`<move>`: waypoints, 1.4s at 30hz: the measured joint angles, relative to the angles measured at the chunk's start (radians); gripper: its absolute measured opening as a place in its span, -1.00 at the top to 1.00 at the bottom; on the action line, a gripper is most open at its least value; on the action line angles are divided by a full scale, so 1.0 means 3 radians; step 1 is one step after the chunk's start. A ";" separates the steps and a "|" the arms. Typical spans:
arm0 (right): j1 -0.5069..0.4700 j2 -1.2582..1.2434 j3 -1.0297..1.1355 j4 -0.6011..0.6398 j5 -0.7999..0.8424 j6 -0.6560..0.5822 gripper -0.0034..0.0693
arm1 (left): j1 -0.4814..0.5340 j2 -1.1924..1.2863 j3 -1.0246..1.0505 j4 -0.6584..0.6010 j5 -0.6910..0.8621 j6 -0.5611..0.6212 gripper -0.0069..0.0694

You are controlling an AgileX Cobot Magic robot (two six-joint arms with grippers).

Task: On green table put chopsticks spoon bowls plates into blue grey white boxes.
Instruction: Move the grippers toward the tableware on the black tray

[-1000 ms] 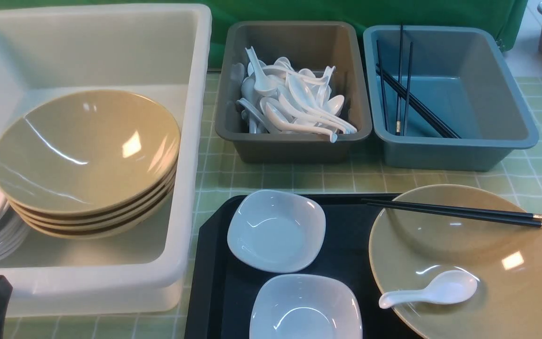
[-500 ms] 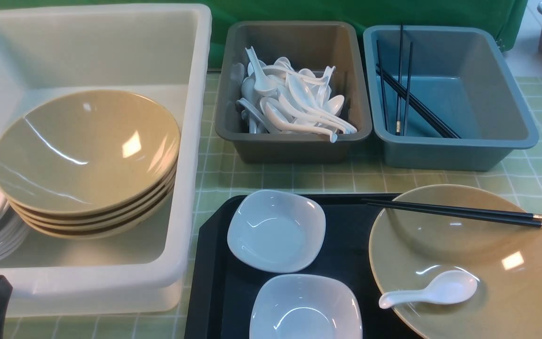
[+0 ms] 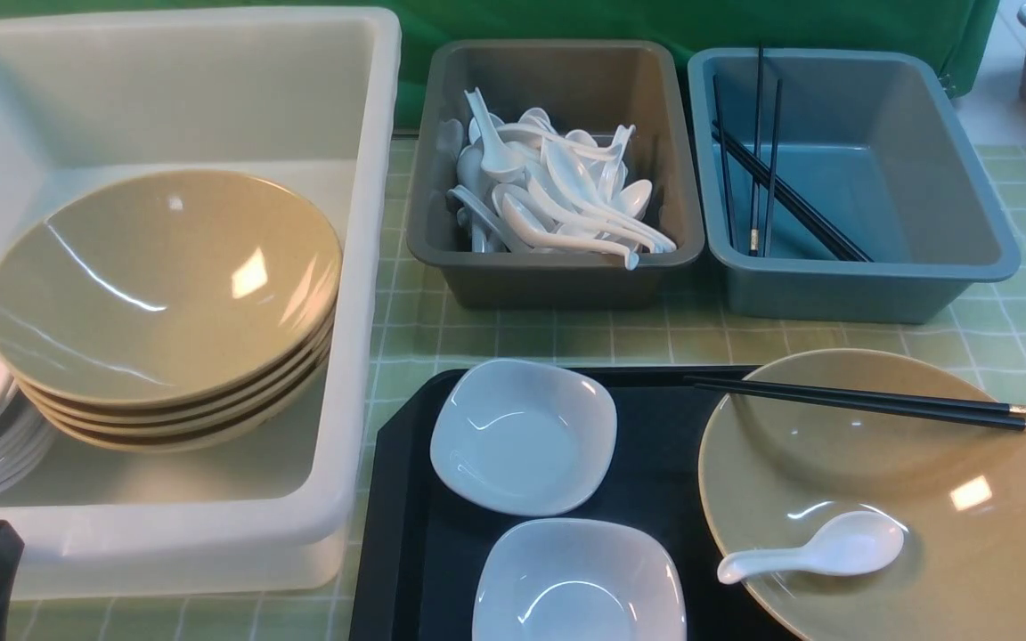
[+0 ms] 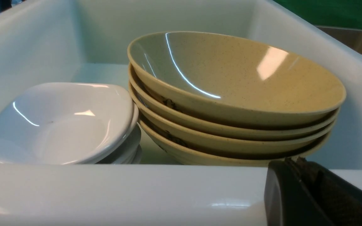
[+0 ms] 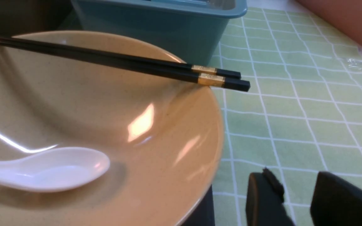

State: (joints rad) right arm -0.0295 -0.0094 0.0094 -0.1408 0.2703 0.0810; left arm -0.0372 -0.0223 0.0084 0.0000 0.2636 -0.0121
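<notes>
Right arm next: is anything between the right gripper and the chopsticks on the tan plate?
Nothing visible does. The right gripper hangs open over the tablecloth beside the tan plate; the chopsticks lie across its rim, gold-banded ends overhanging on the gripper's side. The spoon lies apart from them, down in the plate.

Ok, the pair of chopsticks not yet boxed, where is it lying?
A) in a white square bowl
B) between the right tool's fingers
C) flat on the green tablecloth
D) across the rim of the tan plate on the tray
D: the chopsticks lie across the far rim of the tan plate, gold-banded ends overhanging on the right, and the right tool stands open with nothing in it.
</notes>
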 joint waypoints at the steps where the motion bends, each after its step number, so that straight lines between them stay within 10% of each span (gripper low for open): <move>1: 0.0000 0.0000 0.0000 0.0000 0.0000 0.0000 0.26 | 0.0000 0.0000 0.0000 0.0000 0.0000 0.0000 0.82; 8: 0.0000 0.0000 0.0050 -0.0006 -0.0403 0.0185 0.26 | 0.0000 0.0000 0.0027 -0.0095 -0.0177 -0.0007 0.82; 16: 0.0000 0.0000 0.0061 -0.0006 -0.1207 0.1322 0.26 | 0.0000 0.0009 0.0064 -0.0634 -0.0587 -0.0097 0.82; 29: 0.0000 0.0000 0.0061 -0.0006 -0.1405 0.1404 0.26 | 0.0000 0.0003 0.0036 -0.0790 -0.0199 -0.0151 0.82; 42: 0.0000 0.0358 -0.0587 -0.0006 -0.1478 0.1478 0.26 | 0.0000 0.0010 0.0067 -0.1265 -0.2205 -0.0159 0.82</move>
State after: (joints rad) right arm -0.0295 0.0981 -0.1668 -0.1427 -0.1730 0.5244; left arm -0.0372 -0.0194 0.0286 -0.3796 -0.3978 -0.0597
